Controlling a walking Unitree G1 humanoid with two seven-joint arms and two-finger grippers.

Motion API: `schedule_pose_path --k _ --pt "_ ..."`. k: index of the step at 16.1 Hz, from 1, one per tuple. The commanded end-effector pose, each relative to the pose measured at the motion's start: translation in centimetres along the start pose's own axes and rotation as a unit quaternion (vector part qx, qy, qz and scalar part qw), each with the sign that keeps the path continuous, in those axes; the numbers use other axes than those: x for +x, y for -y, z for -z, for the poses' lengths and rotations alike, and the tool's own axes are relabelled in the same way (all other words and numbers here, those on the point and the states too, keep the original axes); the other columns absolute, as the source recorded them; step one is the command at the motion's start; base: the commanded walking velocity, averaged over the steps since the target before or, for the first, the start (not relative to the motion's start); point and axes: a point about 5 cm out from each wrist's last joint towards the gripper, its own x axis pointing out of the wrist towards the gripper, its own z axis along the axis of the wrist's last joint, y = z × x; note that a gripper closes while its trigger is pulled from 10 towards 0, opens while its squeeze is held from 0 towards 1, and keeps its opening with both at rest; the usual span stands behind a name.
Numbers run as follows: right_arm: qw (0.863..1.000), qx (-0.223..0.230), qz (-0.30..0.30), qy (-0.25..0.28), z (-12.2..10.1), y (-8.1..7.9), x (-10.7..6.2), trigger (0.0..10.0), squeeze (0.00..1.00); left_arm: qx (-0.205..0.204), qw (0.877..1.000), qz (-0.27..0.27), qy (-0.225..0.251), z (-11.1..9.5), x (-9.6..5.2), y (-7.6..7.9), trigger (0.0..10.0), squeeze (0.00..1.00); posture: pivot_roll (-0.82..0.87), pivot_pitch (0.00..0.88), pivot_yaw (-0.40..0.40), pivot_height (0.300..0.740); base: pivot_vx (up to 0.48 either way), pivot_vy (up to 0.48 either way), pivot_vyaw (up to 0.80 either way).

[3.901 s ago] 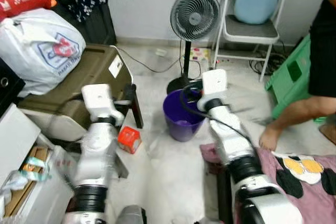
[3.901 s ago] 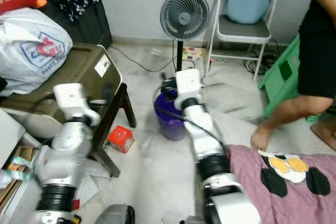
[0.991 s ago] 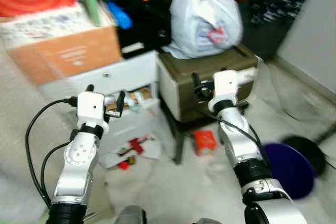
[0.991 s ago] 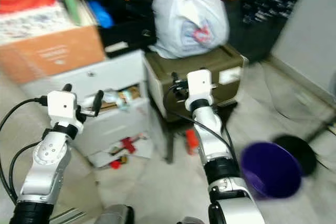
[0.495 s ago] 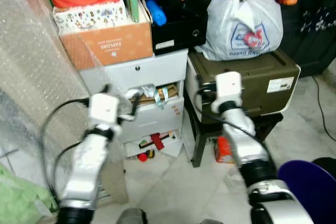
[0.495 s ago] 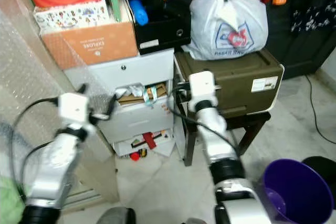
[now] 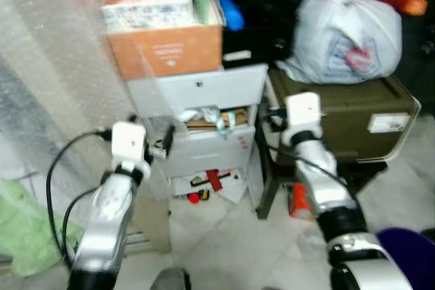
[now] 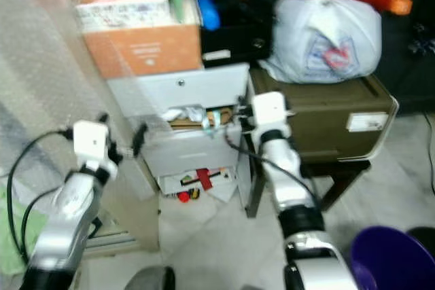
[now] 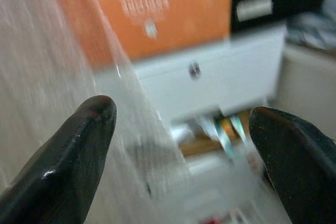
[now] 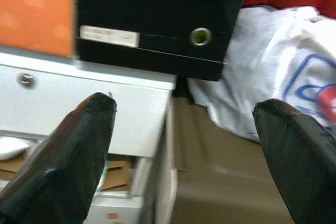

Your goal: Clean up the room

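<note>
A white drawer unit [image 7: 197,93] stands ahead, its middle drawer [image 7: 207,119] open and stuffed with crumpled paper and scraps. Red bits of litter [image 7: 212,180] and papers lie on the floor under it. A small red box [image 7: 297,202] lies under the stool beside it. My left gripper [image 7: 151,142] is raised in front of the drawers, open, holding nothing; the left wrist view looks between its fingers [image 9: 79,150] at the drawer front. My right gripper [image 7: 270,119] is raised by the drawer unit's right edge, also open and holding nothing, its fingers [image 10: 79,145] wide apart.
An olive case [image 7: 353,110] on a dark stool carries a white plastic bag [image 7: 346,39]. An orange cardboard box [image 7: 166,49] and other boxes are stacked on the drawers. Bubble wrap [image 7: 47,66] hangs at the left above a green cloth [image 7: 20,222]. A purple bucket [image 8: 394,259] stands at the lower right.
The camera has swung left, from the fan and bucket to the drawer stack, and keeps drifting. Both arms stay raised with fingers open; nothing was taken hold of.
</note>
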Motion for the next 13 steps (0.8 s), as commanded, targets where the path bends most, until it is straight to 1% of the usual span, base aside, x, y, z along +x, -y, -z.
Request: schedule_pose_path --k 1,2,3,4,6,7,9,10,11,12,13 --pt "1.000 -0.012 0.020 -0.010 0.5 1.0 -0.2 10.0 0.00 0.000 0.999 0.040 -0.004 0.0 -0.3 0.6 10.0 0.00 -0.06 0.000 -0.007 0.740 0.000 0.000 0.00" --pt "0.999 -0.023 0.030 -0.015 0.8 1.7 -0.4 10.0 0.00 -0.001 0.997 0.075 -0.004 0.1 -0.8 1.1 10.0 0.00 -0.05 0.000 -0.007 0.740 0.000 0.000 0.00" --pt "0.998 -0.035 0.041 -0.025 1.5 2.7 -0.8 10.0 0.00 0.002 0.993 0.117 -0.007 0.3 -1.7 1.7 10.0 0.00 -0.05 0.000 -0.007 0.740 0.000 0.000 0.00" --pt "0.996 -0.055 0.054 -0.041 2.6 3.8 -1.4 10.0 0.00 -0.003 0.989 0.146 -0.020 0.8 -3.0 1.8 10.0 0.00 -0.05 0.000 -0.007 0.740 0.000 0.000 0.00" --pt "0.992 -0.085 0.066 -0.071 4.3 4.9 -2.5 10.0 0.00 -0.006 0.985 0.168 -0.040 1.4 -4.3 1.6 10.0 0.00 -0.04 0.000 -0.008 0.740 0.000 0.000 0.00" --pt "0.990 -0.085 0.069 -0.083 4.9 5.0 -2.8 10.0 0.00 -0.002 0.985 0.167 -0.044 1.5 -4.7 1.4 10.0 0.00 -0.04 0.000 -0.008 0.740 0.000 0.000 0.00" --pt "0.983 -0.097 0.077 -0.135 7.2 5.6 -4.2 10.0 0.00 0.015 0.988 0.138 -0.063 2.5 -6.6 0.1 10.0 0.00 -0.02 0.000 -0.007 0.740 0.000 0.000 0.00" --pt "0.975 -0.104 0.084 -0.179 8.9 6.0 -5.5 10.0 0.00 0.003 0.991 0.101 -0.090 3.7 -7.8 -0.7 10.0 0.00 -0.02 0.000 -0.007 0.740 0.000 0.000 0.00" --pt "0.971 -0.106 0.085 -0.195 9.5 6.2 -6.0 10.0 0.00 -0.004 0.991 0.081 -0.104 4.3 -8.4 -1.1 10.0 0.00 -0.02 0.000 -0.006 0.740 0.000 0.000 0.00" --pt "0.967 -0.111 0.088 -0.210 10.2 6.5 -6.5 10.0 0.00 -0.007 0.990 0.066 -0.122 5.1 -9.2 -1.5 10.0 0.00 -0.01 0.000 -0.008 0.740 0.000 0.000 0.00" --pt "0.962 -0.119 0.089 -0.229 10.9 6.8 -7.3 10.0 0.00 -0.028 0.988 0.048 -0.147 6.3 -10.1 -1.9 10.0 0.00 -0.01 0.000 -0.012 0.740 0.000 0.000 0.00"
